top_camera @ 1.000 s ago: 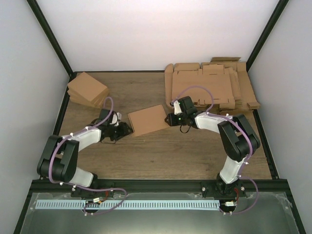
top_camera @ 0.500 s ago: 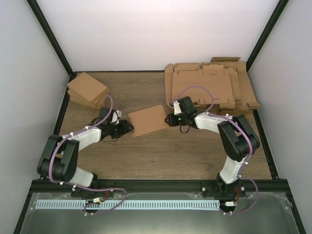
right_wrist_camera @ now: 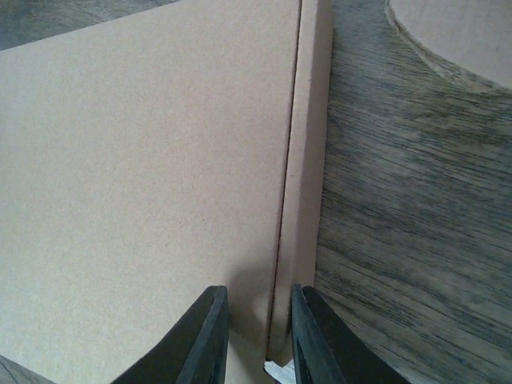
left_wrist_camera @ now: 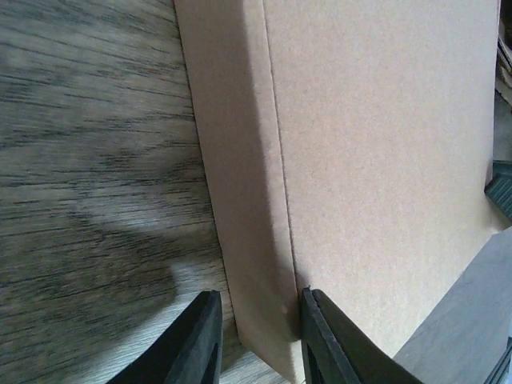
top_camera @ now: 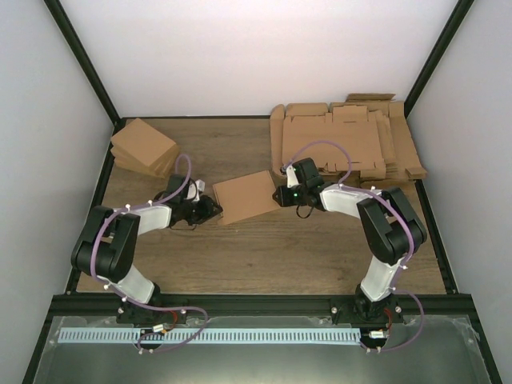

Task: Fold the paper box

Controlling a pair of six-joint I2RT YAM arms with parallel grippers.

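The paper box lies closed and flat on the wooden table, between the two arms. My left gripper is at its left edge. In the left wrist view the box fills the right side, and my left gripper is closed on its left side wall, one finger outside and one on the top panel. My right gripper is at the box's right edge. In the right wrist view the box fills the left side, and my right gripper pinches its right side wall.
A thick pile of flat tabbed cardboard sheets lies at the back right, close behind the right arm. A pile of small brown boxes stands at the back left. Black frame posts and white walls close in the table's sides.
My left gripper has moved right onto the box's left edge. The box has shifted slightly right and back. The right gripper has stayed at the box's right edge.
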